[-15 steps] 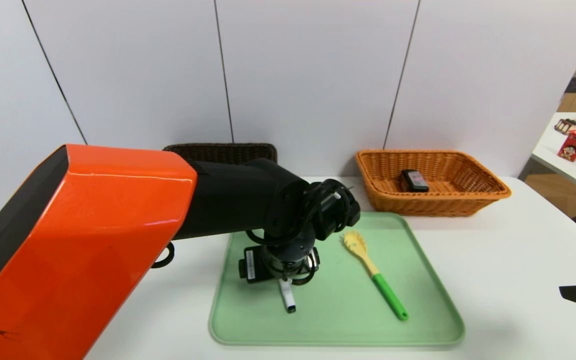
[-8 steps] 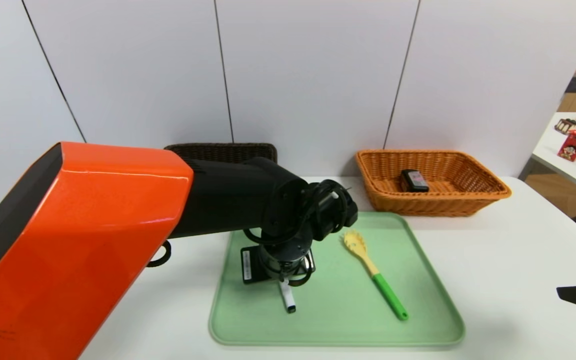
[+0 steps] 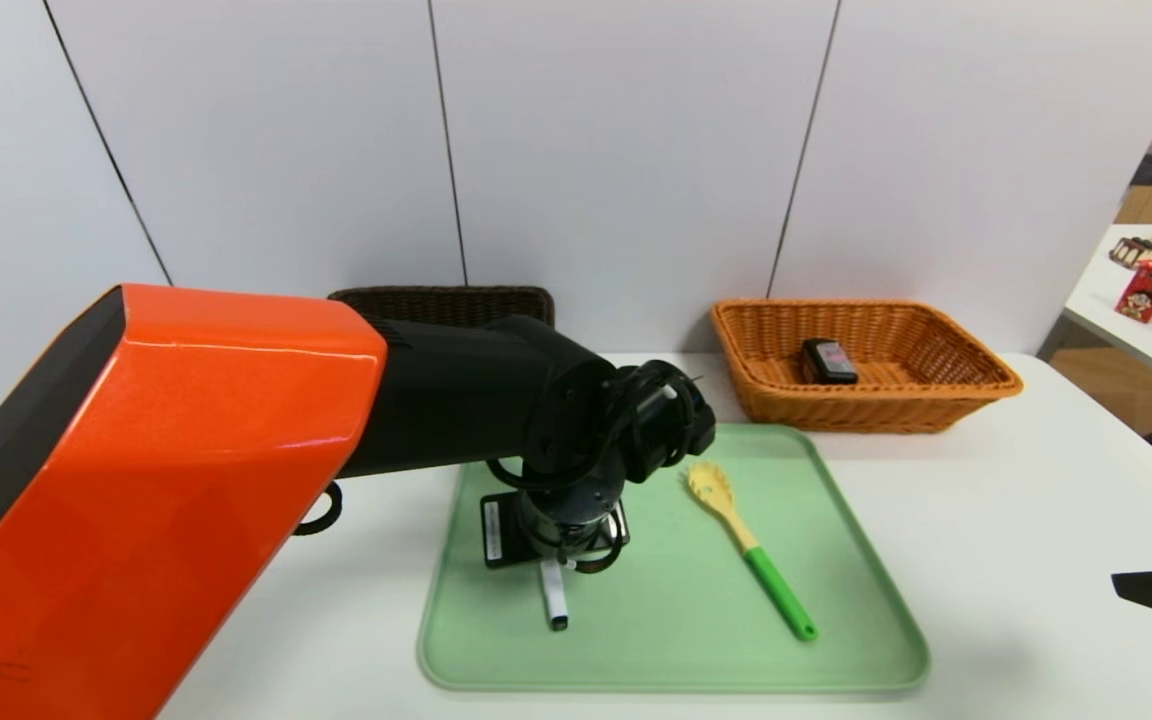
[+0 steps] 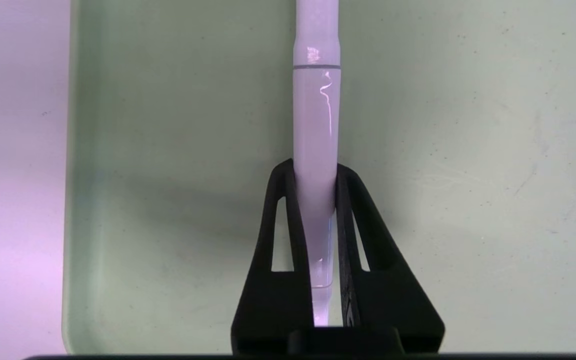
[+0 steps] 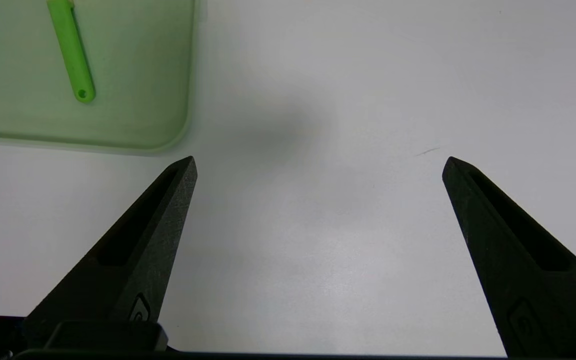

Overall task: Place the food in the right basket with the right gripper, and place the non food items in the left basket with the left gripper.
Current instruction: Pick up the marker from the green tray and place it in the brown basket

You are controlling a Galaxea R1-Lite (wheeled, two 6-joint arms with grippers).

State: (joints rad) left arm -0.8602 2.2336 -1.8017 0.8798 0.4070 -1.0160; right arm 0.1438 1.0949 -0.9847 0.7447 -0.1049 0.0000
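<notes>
White plastic marker [image 4: 317, 115] is clamped along its barrel between the fingers of the left end effector [image 4: 314, 164], low over the green tray [image 3: 676, 640], lower centre of the frame in the head view; whether it is lifted cannot be told. The right end effector [image 5: 320, 165] is idle with fingers wide apart over the bench [image 3: 956, 500], at the lower right edge of the frame. The black carton [image 3: 829, 362] is already placed in the orange basket [image 3: 866, 395], right of centre; the pasta spoon [image 3: 756, 555] is left on the tray.

Step in hand is judged to be the marker pick. Grip should be kept firm, as a smooth round barrel could roll or slip. It should be raised straight up, the tray rim cleared, then carried to the dark brown basket [image 3: 441, 300], upper left of centre, and released well inside.

Compared with the head view one second earlier, the marker's visible end has been shifted slightly towards the left of the frame; spoon, carton and baskets are unchanged.
</notes>
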